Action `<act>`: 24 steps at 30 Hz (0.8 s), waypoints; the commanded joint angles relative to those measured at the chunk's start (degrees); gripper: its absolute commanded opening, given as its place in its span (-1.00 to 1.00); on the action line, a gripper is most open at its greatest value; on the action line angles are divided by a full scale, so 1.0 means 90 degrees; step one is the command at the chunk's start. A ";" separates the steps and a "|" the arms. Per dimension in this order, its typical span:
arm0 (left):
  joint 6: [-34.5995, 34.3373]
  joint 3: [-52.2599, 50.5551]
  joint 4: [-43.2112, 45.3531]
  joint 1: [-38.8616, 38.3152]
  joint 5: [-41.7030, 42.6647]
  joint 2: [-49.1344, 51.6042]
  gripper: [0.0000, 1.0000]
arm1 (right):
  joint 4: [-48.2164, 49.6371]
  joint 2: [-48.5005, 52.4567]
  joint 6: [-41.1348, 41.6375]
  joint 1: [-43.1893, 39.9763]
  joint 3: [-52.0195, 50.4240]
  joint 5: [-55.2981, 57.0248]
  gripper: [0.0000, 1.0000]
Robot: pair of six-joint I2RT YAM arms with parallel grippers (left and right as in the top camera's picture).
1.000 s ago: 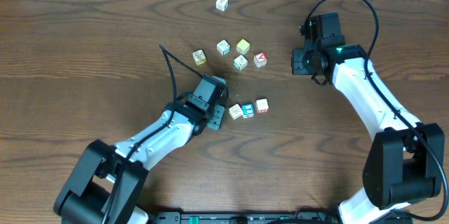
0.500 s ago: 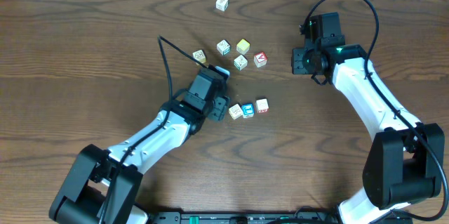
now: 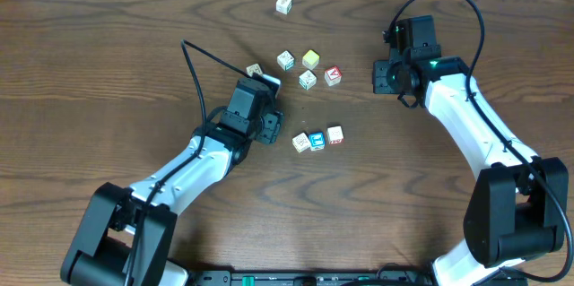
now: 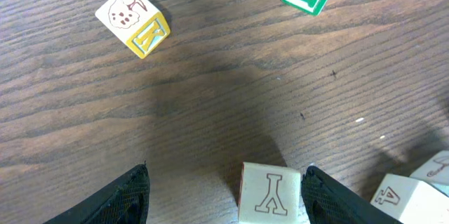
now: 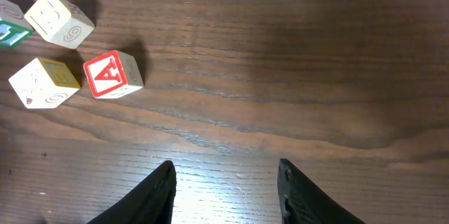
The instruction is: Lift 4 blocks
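Left wrist: jaws open above table

Scattered blocks [image 3: 307, 79] on wooden table [image 3: 90, 44]

You are viewing the left arm [image 3: 193, 165] and right arm [image 3: 468, 117]: white shells, black joints, thin black cables [image 3: 193, 74]. The left gripper [image 4: 226, 197] is showing black textured fingers [image 4: 125, 201].

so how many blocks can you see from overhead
9: one far block; a cluster of four; a yellow-edged block left of it, partly behind the left arm; a near row of three. The arm may hide more.
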 commanded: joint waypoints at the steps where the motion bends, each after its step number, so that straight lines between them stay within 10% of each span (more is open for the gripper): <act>1: 0.0114 0.0136 0.0002 0.0015 0.0085 0.0197 0.40 | 0.0012 0.0039 0.0015 0.0036 0.0119 0.0044 -0.12; 24: 0.0107 0.0136 -0.0039 0.0010 0.0420 0.0648 0.32 | 0.0058 0.0039 -0.0051 0.0032 0.0119 0.0087 -0.11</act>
